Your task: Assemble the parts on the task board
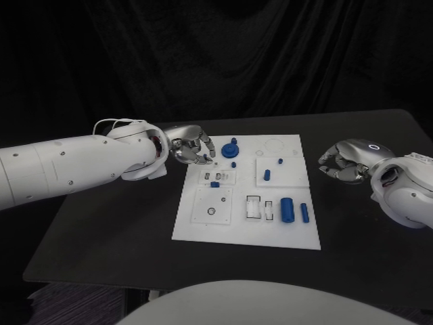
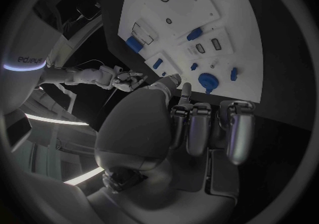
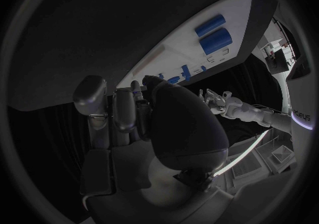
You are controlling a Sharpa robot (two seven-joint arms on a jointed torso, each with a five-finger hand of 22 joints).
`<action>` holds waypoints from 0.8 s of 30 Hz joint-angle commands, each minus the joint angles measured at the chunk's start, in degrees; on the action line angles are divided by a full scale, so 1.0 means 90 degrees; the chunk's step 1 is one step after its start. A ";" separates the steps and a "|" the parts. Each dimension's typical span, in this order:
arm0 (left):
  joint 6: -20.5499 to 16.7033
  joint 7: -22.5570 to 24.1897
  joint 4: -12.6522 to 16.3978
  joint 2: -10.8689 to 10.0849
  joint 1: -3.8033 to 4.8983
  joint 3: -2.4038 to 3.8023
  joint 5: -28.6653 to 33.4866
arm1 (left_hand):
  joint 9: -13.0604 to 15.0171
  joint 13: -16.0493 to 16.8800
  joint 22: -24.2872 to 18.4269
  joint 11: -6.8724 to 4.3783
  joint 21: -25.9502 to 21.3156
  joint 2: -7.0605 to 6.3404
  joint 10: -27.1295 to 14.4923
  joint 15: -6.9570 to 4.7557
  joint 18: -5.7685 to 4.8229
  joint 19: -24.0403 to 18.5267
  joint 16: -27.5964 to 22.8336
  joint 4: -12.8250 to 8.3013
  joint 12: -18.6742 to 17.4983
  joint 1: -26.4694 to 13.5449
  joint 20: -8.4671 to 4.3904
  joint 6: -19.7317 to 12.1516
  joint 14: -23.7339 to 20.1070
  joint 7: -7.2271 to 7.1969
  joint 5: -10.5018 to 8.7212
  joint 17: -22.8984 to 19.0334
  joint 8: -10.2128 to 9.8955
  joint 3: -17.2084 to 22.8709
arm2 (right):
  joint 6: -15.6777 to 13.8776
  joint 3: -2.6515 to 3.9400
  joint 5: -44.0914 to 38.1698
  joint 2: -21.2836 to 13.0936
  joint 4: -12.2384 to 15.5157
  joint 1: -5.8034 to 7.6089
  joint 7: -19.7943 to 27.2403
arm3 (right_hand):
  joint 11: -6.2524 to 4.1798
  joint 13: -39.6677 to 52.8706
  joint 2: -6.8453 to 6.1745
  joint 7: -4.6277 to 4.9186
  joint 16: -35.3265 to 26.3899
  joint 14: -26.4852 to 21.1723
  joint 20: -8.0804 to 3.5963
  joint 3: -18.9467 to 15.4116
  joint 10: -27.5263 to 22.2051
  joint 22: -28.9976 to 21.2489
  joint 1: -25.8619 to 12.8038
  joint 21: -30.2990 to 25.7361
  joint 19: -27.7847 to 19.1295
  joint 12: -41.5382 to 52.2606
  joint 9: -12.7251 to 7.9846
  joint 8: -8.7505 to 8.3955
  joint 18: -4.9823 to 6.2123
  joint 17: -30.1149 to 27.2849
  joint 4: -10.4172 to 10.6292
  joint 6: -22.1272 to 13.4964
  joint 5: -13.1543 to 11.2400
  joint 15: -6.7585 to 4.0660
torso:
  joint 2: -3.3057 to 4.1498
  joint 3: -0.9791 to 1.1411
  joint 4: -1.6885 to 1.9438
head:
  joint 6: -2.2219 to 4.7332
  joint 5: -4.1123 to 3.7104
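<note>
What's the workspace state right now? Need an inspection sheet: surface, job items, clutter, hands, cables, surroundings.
Surface: black table, dark and matte.
Job's things: white task board at the table's middle; blue parts on it, including a round knob-like part at the far edge and a large cylinder beside a slimmer bar near the right edge.
Clutter: nothing seen.
Hands: left hand at the board's far left corner, fingers curled, holding nothing visible; right hand off the board's right side, fingers curled, nothing in it.
Cables: white cable loops at the left wrist.
Surroundings: black curtain behind.
</note>
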 commanded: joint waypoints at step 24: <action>-0.2569 0.1725 -0.0219 -0.0183 -0.1607 -0.0004 0.0184 | -0.0132 0.1662 0.1673 -0.0004 0.0279 -0.0271 0.0654 -0.0043 -0.0185 0.0652 0.0017 0.0310 0.0020 0.0159 -0.0078 0.0090 0.0673 0.0089 0.0444 0.1677 -0.0174 -0.0253 | -0.0228 0.0003 0.0013 -0.0190 0.0117 -0.0028 0.0086 | 0.0005 0.0472 -0.0028 -0.0009 -0.0014 0.0252 0.0009 0.0025 -0.0019 0.0689 0.0009 0.0006 -0.0013 -0.0007 -0.0005 -0.0031 -0.0010 0.0011 0.0025 -0.0033 0.0009 0.0024 | -0.0003 -0.0009 0.0015 | 0.0002 0.0071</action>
